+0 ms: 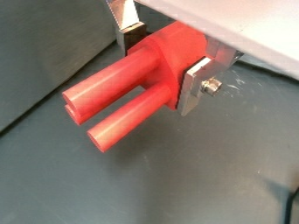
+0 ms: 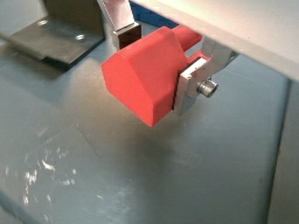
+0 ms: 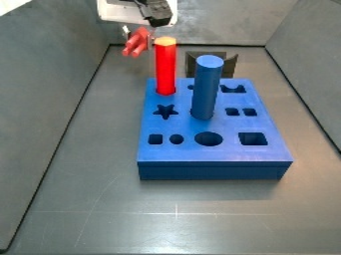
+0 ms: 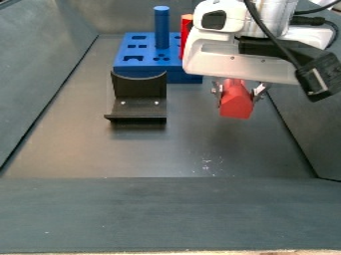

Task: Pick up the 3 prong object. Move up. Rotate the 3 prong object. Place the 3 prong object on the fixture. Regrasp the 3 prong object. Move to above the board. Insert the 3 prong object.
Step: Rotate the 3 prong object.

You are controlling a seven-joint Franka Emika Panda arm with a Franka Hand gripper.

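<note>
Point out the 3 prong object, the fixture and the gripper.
3 prong object [image 1: 122, 101]: a wrist view, on a prong.
fixture [image 4: 136, 108]: a side view, on its base plate.
gripper [image 2: 156, 51]: a wrist view, midway between fingertips, shut on the piece.

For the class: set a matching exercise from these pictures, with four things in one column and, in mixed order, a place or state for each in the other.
Things:
1. 3 prong object
2. fixture
3. red peg
4. tool

Places or states:
A. standing upright in the blue board
B. resting on the floor, nothing on it
C. held off the floor between silver fingers
D. shut on a salmon-red piece

Pairs: 1-C, 2-B, 3-A, 4-D
</note>
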